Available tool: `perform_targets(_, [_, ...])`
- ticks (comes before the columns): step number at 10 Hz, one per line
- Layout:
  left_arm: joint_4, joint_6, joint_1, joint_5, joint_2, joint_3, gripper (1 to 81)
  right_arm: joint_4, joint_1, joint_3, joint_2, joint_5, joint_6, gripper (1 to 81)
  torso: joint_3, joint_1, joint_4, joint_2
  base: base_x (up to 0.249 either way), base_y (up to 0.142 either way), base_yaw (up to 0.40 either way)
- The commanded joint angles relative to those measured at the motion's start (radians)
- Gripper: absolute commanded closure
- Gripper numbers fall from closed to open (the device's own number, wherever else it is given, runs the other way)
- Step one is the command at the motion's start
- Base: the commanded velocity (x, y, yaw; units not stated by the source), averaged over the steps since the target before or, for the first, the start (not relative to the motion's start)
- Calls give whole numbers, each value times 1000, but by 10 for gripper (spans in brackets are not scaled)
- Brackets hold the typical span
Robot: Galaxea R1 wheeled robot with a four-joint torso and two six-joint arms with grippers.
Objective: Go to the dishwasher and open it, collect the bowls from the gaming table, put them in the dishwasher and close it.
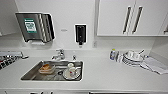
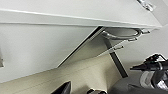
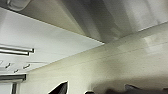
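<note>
I stand square to the tabletop (image 1: 105, 72), sink (image 1: 30, 75) left, stacked white dishes (image 1: 133, 58) right. The dishwasher (image 3: 140, 20) sits below, close before my right claw; whether either claw is released or clenched, I cannot tell. I judge lowering to its handle best.

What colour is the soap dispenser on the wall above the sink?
The soap dispenser is black, set in a white frame; the head view shows it best.

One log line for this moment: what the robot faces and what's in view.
facing: kitchen counter | sink: orange-filled bowl, cups | right: stacked white dishes | wall: towel dispenser | end effectors: state unclear
</note>
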Motion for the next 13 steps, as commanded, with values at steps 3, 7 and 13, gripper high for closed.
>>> perform_targets(3, [-22,-2,-144,22,-34,19,10,10,274,187,-217,-127,187,10,0,0,0,1,0,0,0])
perform_targets(7, [-15,-2,-150,11,-32,18,10,11,396,200,-216,-208,323,10,0,0,0,1,0,0,0])
perform_targets(13, [-12,-1,-149,22,-26,10,10,13,507,112,-134,-309,483,10,-27,0,0,1,0,0,0])
